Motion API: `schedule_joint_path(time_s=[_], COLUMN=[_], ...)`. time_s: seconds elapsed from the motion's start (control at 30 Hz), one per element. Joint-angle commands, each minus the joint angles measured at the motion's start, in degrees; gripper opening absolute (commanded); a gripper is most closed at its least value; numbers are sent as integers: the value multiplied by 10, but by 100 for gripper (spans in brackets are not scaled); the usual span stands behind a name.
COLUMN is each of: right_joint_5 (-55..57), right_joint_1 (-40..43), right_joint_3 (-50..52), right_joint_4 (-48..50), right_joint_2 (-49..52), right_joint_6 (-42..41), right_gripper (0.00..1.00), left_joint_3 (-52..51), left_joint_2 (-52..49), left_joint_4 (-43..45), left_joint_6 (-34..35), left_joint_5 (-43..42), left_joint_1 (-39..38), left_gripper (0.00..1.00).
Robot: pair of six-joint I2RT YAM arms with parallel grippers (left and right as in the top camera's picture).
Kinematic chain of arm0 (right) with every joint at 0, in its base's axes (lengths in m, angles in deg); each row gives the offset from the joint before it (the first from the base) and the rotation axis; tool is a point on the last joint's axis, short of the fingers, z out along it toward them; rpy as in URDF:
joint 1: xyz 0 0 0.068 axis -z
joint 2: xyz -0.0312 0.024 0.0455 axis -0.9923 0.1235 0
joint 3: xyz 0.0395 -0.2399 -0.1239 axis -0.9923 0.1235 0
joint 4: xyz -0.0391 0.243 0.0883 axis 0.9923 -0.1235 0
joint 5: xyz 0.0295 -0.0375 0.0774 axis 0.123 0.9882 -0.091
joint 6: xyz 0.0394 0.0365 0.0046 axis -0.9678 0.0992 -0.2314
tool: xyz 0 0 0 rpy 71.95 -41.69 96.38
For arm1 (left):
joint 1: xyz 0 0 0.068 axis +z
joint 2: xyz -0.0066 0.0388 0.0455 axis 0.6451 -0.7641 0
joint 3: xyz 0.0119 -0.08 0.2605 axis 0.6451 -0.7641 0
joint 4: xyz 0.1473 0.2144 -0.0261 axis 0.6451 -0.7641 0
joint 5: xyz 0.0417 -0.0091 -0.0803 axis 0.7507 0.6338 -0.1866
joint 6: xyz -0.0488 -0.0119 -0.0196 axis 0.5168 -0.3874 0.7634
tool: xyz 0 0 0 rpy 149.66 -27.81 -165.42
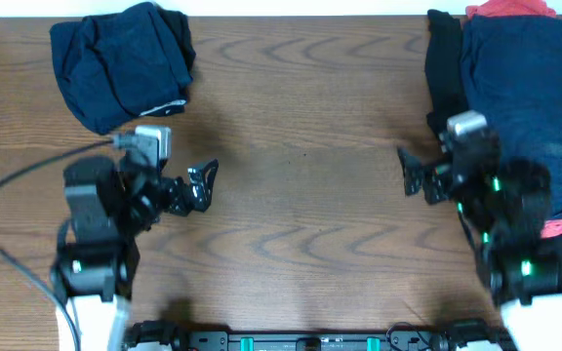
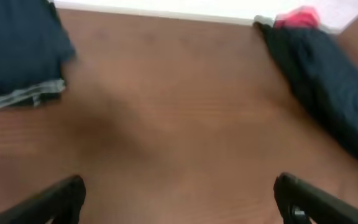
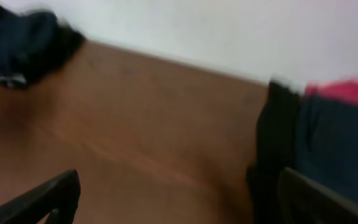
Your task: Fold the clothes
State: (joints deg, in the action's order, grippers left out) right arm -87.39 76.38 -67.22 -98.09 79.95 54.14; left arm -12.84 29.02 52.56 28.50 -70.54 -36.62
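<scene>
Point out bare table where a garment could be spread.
The brown wooden table is bare across its middle, between the bundled navy garment at the far left and the heaped navy, black and red clothes at right. The right edge is crowded.

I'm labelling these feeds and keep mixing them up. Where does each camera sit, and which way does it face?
Overhead: above the table, looking straight down; both arms show, left fingers and right fingers spread, empty.
Left wrist: low on the left arm, facing the table's far edge; left fingers in the bottom corners.
Right wrist: on the right arm, tilted, facing the far wall; right fingers at the bottom.
Shared: both wrist views show the navy garment left, the dark pile with red fabric right.
</scene>
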Motion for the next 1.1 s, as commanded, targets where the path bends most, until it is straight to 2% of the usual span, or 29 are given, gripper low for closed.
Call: schedule_joint_path(time_s=[0.0,0.13,0.23,0.43,0.63,0.8,1.07], right_joint_5=[-9,-81,-158,-147,-70,22,35], right_joint_1=[15,30,37,63,175,320,503], right_joint_3=[-78,-162,-202,-207,-207,-207,-207], right_joint_4=[-50,-110,-120,-74,-100,-184,-231], right_joint_2=[83,185,240,284,290,294,326], right_joint_6=[2,2,2,-22,-123,-229,-234], right_gripper=[99,99,99,99,99,94,88], left_joint_3=[82,159,193,193,193,193,193], left_joint_2=[-57,-122,-162,-221,-282,-329,-361], left_joint_4=[-57,-140,-176,-178,-164,-153,-134], left_joint_6=[-58,-70,-72,-71,-71,-71,-71], left_joint_5=[-3,67,82,75,50,50,50], left_joint_1=[-6,-24,-37,-46,-46,-46,-46], left_gripper=[98,98,98,98,98,98,98])
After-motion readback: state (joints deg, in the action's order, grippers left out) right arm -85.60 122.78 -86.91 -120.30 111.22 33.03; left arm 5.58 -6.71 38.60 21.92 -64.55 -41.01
